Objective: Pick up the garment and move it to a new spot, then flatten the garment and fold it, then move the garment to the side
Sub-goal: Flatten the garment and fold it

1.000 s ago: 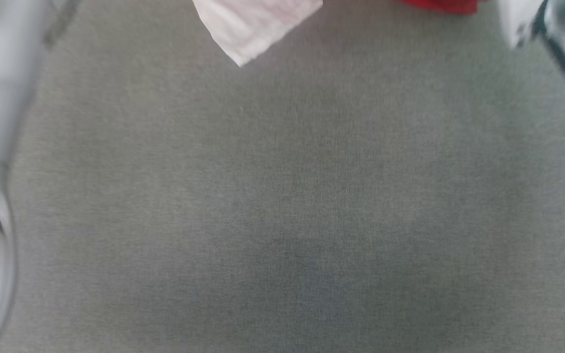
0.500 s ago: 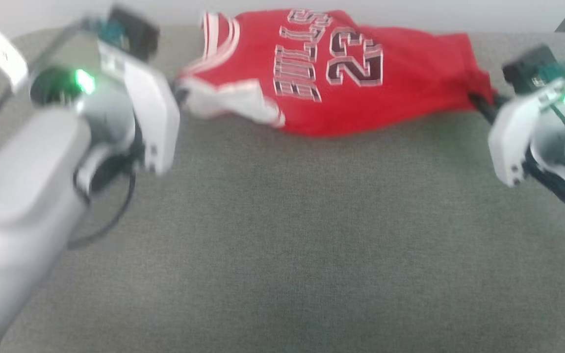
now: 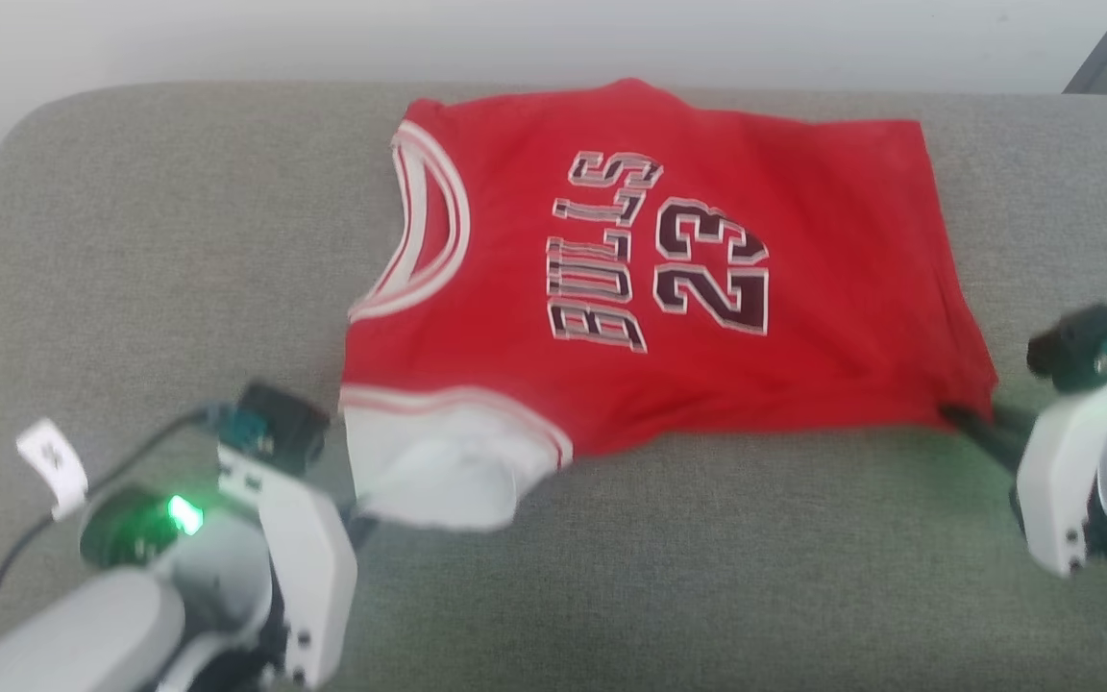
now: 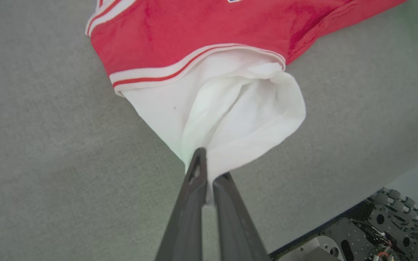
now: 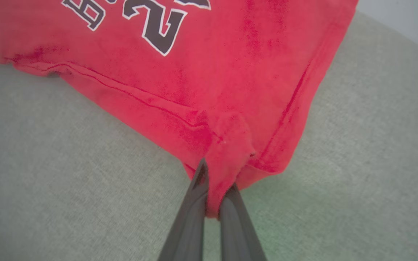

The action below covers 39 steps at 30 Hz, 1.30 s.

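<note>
Fingers (image 4: 189, 210) of the left gripper (image 4: 210, 168) are pressed together on the tip of the white sleeve (image 4: 230, 116). In the right wrist view, the right gripper (image 5: 217, 177) likewise has its two dark fingers (image 5: 191, 217) pinched shut on a bunched red hem corner (image 5: 227, 145).

A grey fabric cushion (image 3: 611, 577) with a rounded far-left corner spans the head view, and a pale wall (image 3: 515, 38) runs behind it. On the far half of the cushion lies the red jersey (image 3: 803, 240), front up and turned sideways. Its neck opening is toward the robot's left and its hem toward the robot's right. The body is spread fairly flat, with soft creases near the hem. Its near edge stretches between the two grippers, the left gripper (image 3: 361, 524) at the sleeve and the right gripper (image 3: 971, 423) at the hem corner.

In the left wrist view, the dark robot base (image 4: 376, 232) shows past the cushion's edge. The white sleeve fans open from the pinched point up to its red-and-white striped band (image 4: 180, 67). The striped neck trim (image 3: 443, 221) curves beside the chest. Dark, white-outlined lettering (image 3: 602, 279) reads "BULLS", with the number 23 (image 3: 712, 279) next to it. A grey metal strut (image 3: 1106, 53) crosses the far right corner. A small white tag (image 3: 52, 463) hangs on the left arm's cable, and a green light (image 3: 184, 514) glows on that wrist.
</note>
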Available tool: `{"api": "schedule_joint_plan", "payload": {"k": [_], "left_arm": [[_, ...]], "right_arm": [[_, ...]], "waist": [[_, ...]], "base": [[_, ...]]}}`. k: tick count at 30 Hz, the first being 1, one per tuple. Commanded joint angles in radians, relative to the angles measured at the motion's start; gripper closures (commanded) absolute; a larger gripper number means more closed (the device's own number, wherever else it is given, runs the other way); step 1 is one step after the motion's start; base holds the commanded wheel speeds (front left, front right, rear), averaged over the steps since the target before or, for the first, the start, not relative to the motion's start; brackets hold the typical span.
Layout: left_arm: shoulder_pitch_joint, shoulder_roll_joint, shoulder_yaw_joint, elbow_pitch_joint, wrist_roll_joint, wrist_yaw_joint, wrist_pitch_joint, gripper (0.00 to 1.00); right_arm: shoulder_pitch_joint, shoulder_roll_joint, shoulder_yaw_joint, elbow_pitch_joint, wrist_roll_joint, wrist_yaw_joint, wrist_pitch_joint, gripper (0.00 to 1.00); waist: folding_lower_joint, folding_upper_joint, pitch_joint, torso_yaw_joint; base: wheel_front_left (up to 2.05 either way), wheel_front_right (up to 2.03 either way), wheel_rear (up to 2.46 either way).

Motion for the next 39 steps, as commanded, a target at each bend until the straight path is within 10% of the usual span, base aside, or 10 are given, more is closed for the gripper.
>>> {"api": "schedule_joint_plan", "payload": {"k": [1, 25, 39], "left_arm": [[0.044, 0.013, -0.003, -0.028, -0.011, 0.023, -0.006, 1.00], [0.258, 0.136, 0.001, -0.192, -0.111, 0.205, 0.050, 1.00], [-0.078, 0.126, 0.070, -0.115, 0.045, 0.047, 0.043, 1.00]], "right_arm": [[0.044, -0.016, -0.001, -0.020, 0.017, -0.001, 0.003, 1.00], [0.347, -0.156, -0.033, -0.229, 0.137, -0.001, 0.052, 1.00], [0.196, -0.063, -0.213, -0.173, 0.035, -0.001, 0.066, 1.00]], "waist": [[0.0000, 0.0000, -0.002, 0.000], [0.0000, 0.0000, -0.007, -0.014], [0.0000, 0.0000, 0.034, -0.053]], "base": [[0.00, 0.00, 0.00], [0.00, 0.00, 0.00], [0.00, 0.00, 0.00]]}}
